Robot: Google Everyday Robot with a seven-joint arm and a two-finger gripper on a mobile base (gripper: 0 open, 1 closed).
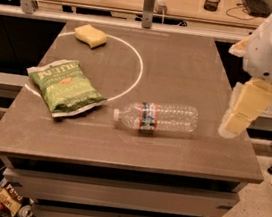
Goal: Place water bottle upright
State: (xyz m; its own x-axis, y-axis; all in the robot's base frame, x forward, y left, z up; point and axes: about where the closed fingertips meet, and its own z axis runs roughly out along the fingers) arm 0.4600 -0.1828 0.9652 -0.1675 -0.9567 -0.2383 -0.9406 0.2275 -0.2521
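Green bag [67,87] on the left, sponge [90,35] far behind it. Near-middle of the table [193,63]: bottle [157,116] lying on its side, cap pointing left. Probably light, thin-walled, crushable and keen to roll, so best pinched gently across the ribbed body by the label. Gripper [237,114] hanging at the right edge, apart from the bottle; open.

Table [191,73] — water bottle [157,117], chip bag [65,88], sponge [90,36] — gripper [230,125] at its edge.

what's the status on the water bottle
Claw by right edge of table, apart from water bottle. Bottle on its side, cap left. Chip bag left of cap, apart, not in the way.
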